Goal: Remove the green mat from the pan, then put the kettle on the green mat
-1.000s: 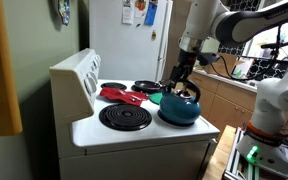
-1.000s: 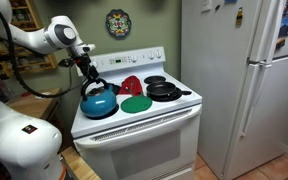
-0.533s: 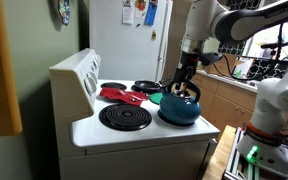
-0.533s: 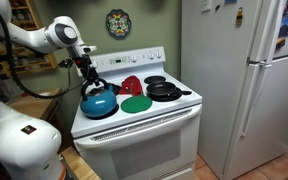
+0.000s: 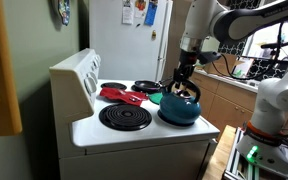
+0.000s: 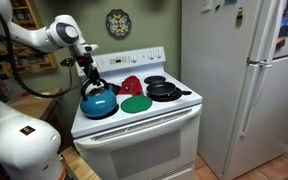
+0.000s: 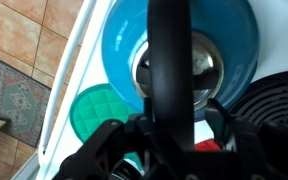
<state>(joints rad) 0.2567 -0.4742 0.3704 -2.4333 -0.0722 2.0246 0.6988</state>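
Observation:
The teal-blue kettle (image 6: 99, 103) stands on a front burner of the white stove; it shows in both exterior views (image 5: 179, 107) and fills the wrist view (image 7: 199, 35). My gripper (image 6: 92, 82) hangs straight over it (image 5: 182, 84). In the wrist view the gripper (image 7: 169, 130) straddles the dark arched handle (image 7: 170, 60). Its jaws stand open, with a gap showing between the handle and one finger (image 7: 227, 120). The green mat (image 6: 136, 104) lies flat on the stove top beside the kettle (image 7: 94, 112), outside the black pan (image 6: 164, 91).
A red flat item (image 6: 131, 85) lies at the back of the stove (image 5: 119, 96). A bare coil burner (image 5: 125, 117) is beside the kettle (image 7: 276, 100). A fridge (image 6: 239, 70) stands beside the stove. The stove's control panel (image 5: 76, 75) rises at the rear.

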